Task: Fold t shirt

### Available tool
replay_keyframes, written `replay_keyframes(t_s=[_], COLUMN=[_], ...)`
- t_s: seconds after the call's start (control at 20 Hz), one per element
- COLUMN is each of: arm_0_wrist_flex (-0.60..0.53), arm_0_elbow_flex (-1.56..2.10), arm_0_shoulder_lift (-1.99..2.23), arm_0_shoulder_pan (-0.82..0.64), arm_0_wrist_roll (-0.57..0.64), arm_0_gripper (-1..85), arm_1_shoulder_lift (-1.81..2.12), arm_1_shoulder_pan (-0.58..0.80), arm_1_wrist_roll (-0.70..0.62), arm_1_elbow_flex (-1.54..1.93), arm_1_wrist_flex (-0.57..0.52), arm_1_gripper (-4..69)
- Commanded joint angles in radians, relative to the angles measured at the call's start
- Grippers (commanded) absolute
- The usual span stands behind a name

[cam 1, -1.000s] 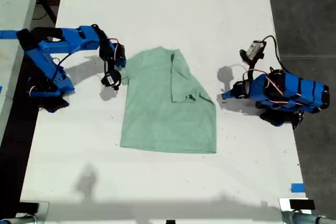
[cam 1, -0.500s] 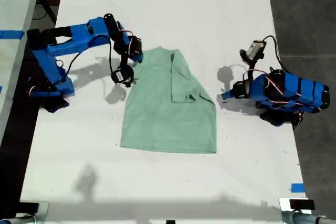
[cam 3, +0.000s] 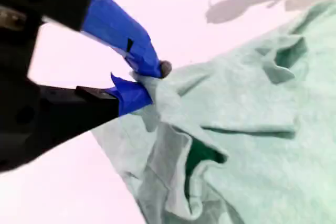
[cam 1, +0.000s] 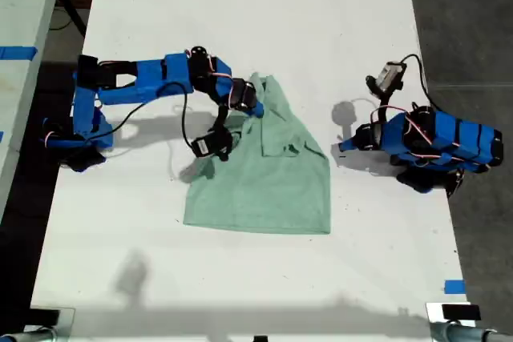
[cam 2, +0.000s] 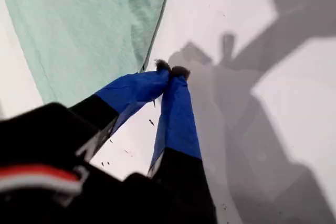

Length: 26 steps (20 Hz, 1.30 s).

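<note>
From the exterior view's left, the arm carrying the second pincer [cam 1: 250, 106] reaches over the table [cam 1: 240, 22], clenched on a pinch of the t shirt [cam 1: 268, 178] near its upper edge. The t shirt lies mid-table, 1 side already folded inward. At the exterior view's right, the first pincer [cam 2: 171, 70] hangs clamped together on nothing, just beside the cloth's hem. The pinch looks thin; a quick drag could slip it free or bunch the fabric, spoiling the fold.
</note>
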Motion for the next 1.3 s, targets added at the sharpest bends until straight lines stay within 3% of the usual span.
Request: replay_keyframes(t_s=[0.0, 0.1, 0.3, 0.4, 0.55, 0.6, 0.7, 0.8, 0.95, 1.0, 1.05, 1.1, 1.2, 1.25], arm_0_wrist_flex=[-0.018, 0.0, 0.189, 0.201, 0.06, -0.031, -0.316, -0.489, -0.727, -0.729, -0.647, -0.514, -0.489, -0.397], arm_0_elbow_flex=[-0.081, -0.081, -0.012, 0.163, 0.548, 0.727, 1.126, 1.407, 1.836, 1.988, 2.16, 2.207, 2.206, 2.206], arm_0_shoulder_lift=[-0.064, -0.031, 0.222, 0.391, 0.715, 0.87, 1.207, 1.382, 1.701, 1.908, 2.227, 2.306, 2.312, 2.361], arm_0_shoulder_pan=[0.031, 0.02, -0.061, -0.115, -0.166, -0.186, -0.175, -0.133, -0.146, -0.17, -0.186, -0.233, -0.244, -0.276], arm_0_wrist_roll=[-0.032, -0.046, -0.1, -0.11, -0.097, -0.124, -0.132, -0.124, 0.002, 0.048, 0.083, 0.061, 0.08, 0.063], arm_0_gripper=[30.7, 20.0, 15.9, 5.6, 5.6, 4.9, -0.3, -0.3, -0.3, -0.3, -0.3, -0.3, -0.3, -0.3], arm_1_shoulder_lift=[0.009, 0.009, 0.009, 0.009, 0.009, 0.009, 0.009, 0.009, 0.009, 0.009, 0.009, 0.006, 0.006, 0.006], arm_1_shoulder_pan=[0.003, 0.003, 0.002, 0.002, 0.002, 0.002, 0.002, 0.003, 0.0, -0.003, -0.003, -0.002, 0.0, -0.002], arm_1_wrist_roll=[0.0, 0.0, 0.0, -0.002, -0.002, -0.002, -0.002, 0.0, 0.006, 0.009, 0.009, 0.005, 0.006, 0.008], arm_1_elbow_flex=[0.048, 0.048, 0.048, 0.048, 0.048, 0.048, 0.048, 0.048, 0.048, 0.048, 0.048, 0.049, 0.049, 0.051], arm_1_wrist_flex=[0.0, 0.0, 0.0, 0.0, 0.0, 0.0, 0.0, 0.0, 0.0, 0.0, 0.0, 0.0, -0.003, -0.003], arm_1_gripper=[0.6, 0.6, 0.6, 0.6, 0.6, 0.6, 0.6, 0.6, 0.6, 0.6, 0.6, 0.6, 0.7, 0.7])
